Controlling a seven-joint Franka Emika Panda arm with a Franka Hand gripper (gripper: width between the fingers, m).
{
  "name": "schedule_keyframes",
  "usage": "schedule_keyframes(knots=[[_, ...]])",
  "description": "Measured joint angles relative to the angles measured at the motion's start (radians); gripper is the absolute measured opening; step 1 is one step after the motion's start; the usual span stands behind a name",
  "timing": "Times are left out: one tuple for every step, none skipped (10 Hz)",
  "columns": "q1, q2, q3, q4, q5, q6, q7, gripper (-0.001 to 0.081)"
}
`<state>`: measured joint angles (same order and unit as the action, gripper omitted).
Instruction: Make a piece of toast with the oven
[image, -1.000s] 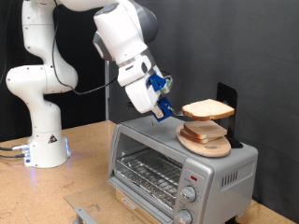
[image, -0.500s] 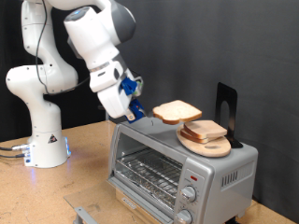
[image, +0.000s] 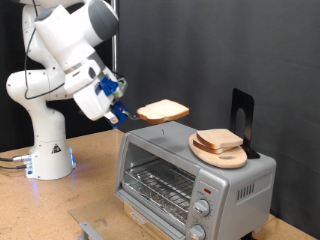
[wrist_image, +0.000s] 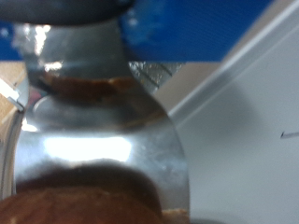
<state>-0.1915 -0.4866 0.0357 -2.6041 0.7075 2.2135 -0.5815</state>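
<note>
The blue-fingered gripper (image: 128, 113) holds the pale, tan-crusted piece of toast (image: 163, 110) on a spatula, level in the air above the boxy silver toaster oven (image: 190, 172); lifting looks done, loading undone, its door already open

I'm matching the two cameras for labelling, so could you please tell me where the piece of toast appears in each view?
Exterior view: the piece of toast hangs level in the air above the oven, towards its left end, held on a spatula by the gripper.
Wrist view: only its brown crust shows, at the tip of a shiny metal spatula.
Shared landmark: the gripper's blue part.
</note>
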Motion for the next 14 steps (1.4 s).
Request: schedule_keyframes(knots=[[-0.015, -0.027, -0.017, -0.014, -0.028, -0.036, -0.004, 0.0391], [-0.024, -0.050, -0.023, -0.024, -0.048, -0.060, -0.004, 0.0391], [-0.023, -0.047, -0.023, -0.024, -0.045, -0.057, -0.003, 0.0391], [-0.023, -0.043, -0.027, -0.030, -0.040, -0.046, -0.017, 0.0391], [-0.026, -0.043, -0.041, -0.048, -0.025, -0.009, -0.045, 0.0391], [-0.035, -0.039, -0.061, -0.071, -0.023, 0.023, -0.069, 0.0391], [-0.053, -0.029, -0.080, -0.089, -0.033, 0.040, -0.091, 0.0391], [-0.074, -0.011, -0.094, -0.100, -0.056, 0.056, -0.109, 0.0391], [-0.094, 0.018, -0.100, -0.107, -0.090, 0.072, -0.114, 0.0391], [-0.107, 0.057, -0.104, -0.110, -0.107, 0.096, -0.118, 0.0391], [-0.111, 0.100, -0.107, -0.112, -0.109, 0.132, -0.136, 0.0391], [-0.111, 0.144, -0.113, -0.112, -0.103, 0.167, -0.164, 0.0391], [-0.111, 0.187, -0.118, -0.111, -0.087, 0.195, -0.201, 0.0391], [-0.111, 0.222, -0.121, -0.107, -0.064, 0.214, -0.238, 0.0391]])
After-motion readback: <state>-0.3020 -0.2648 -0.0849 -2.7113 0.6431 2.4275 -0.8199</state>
